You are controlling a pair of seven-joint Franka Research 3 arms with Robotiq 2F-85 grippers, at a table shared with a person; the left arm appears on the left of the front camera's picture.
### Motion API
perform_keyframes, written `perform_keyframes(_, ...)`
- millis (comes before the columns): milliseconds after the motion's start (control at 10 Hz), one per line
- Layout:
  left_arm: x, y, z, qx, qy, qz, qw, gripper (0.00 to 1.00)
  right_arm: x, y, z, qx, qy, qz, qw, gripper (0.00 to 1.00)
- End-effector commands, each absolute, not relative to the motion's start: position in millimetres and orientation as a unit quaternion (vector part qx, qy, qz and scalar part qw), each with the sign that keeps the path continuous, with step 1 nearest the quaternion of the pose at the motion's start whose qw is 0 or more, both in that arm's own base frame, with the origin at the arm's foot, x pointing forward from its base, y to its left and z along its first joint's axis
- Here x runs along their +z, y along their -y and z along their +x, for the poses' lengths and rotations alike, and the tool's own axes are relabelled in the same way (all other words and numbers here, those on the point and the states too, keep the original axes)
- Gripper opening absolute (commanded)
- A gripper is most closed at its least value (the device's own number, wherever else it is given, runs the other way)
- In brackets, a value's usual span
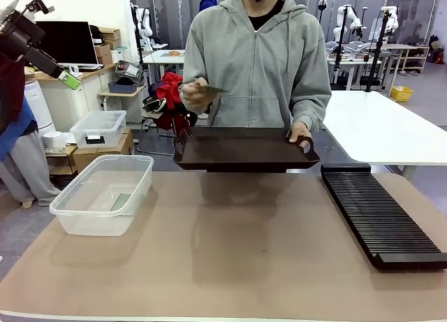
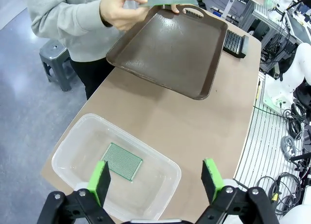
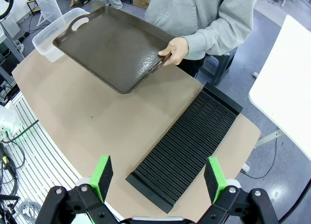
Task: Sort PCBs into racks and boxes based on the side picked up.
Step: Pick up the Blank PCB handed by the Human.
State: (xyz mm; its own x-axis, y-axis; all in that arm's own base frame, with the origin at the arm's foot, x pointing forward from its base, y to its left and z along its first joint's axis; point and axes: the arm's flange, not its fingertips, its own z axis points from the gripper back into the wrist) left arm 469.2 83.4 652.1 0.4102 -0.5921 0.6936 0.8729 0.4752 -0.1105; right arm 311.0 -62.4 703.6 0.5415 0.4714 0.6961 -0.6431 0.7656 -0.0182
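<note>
**Person held a PCB over the tray; both tools stood released**

The left tool (image 2: 155, 179) hung released, jaws wide and empty, high above the clear tub (image 1: 82, 223) at the left end of the bench (image 1: 244, 266). It was probably parked there so boards could drop straight in. One green PCB (image 2: 122, 162) lay flat on the tub's floor. Farther right, the person's hand (image 2: 116, 10) pinched a second PCB (image 2: 167, 1) by its edge above the dark brown tray (image 1: 241, 153), seemingly offering it for pickup. The other hand (image 1: 300, 135) gripped the tray's handle to keep it raised off the bench. At the right end lay the black slotted rack (image 3: 189, 146), no board visible in its slots. The right tool (image 3: 158, 179) hovered above it, released and empty.
</note>
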Motion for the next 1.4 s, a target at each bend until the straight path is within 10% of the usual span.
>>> perform_keyframes(0, 651.4, -84.9, 469.4, -0.453, 0.297, -0.236, 0.806, 1.00, 702.6, 60.6, 310.1, 0.318, 0.358, 0.122, 0.870, 1.00)
perform_keyframes(1300, 651.4, -84.9, 469.4, -0.453, 0.297, -0.236, 0.806, 1.00, 702.6, 60.6, 310.1, 0.318, 0.358, 0.122, 0.870, 1.00)
